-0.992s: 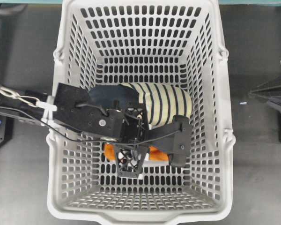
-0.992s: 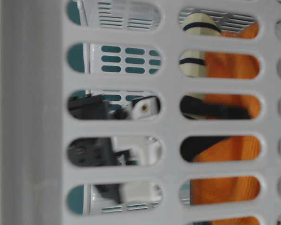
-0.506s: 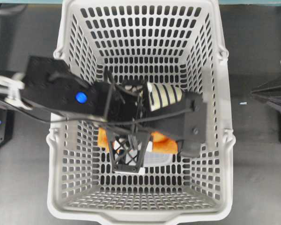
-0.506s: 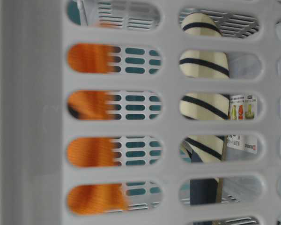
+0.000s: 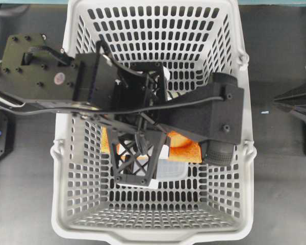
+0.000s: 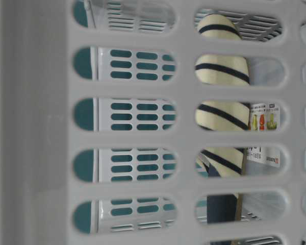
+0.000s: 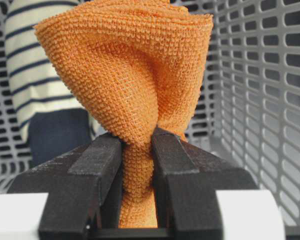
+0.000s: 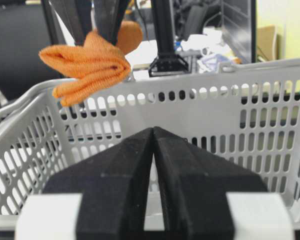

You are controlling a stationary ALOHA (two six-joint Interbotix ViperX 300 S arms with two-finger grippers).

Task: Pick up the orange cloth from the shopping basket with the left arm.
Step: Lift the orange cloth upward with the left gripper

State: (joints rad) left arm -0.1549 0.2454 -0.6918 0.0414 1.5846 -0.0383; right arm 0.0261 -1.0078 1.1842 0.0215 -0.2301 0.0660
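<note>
My left gripper [image 7: 138, 145] is shut on the orange cloth [image 7: 135, 75], pinching a bunched fold so the fuzzy towel fans out beyond the jaws. In the overhead view the left arm spans the shopping basket [image 5: 66, 153], held high, and the orange cloth [image 5: 186, 149] shows beside the lattice fingers [image 5: 135, 163]. In the right wrist view the orange cloth [image 8: 90, 65] hangs above the rim of the shopping basket [image 8: 190, 85]. My right gripper [image 8: 153, 131] is shut and empty outside the basket, at the overhead view's right edge [image 5: 274, 102].
The navy-and-cream striped fabric bundle [image 7: 30, 65] lies in the basket behind the cloth and shows through the wall slots [image 6: 222, 112]. A pale package with a printed label [image 6: 262, 122] lies on the basket floor [image 5: 171, 171]. The basket walls are below the left gripper.
The left arm has risen with the orange cloth in its jaws. The cloth has left the basket floor and gone out of the table-level view. The right arm has not moved.
</note>
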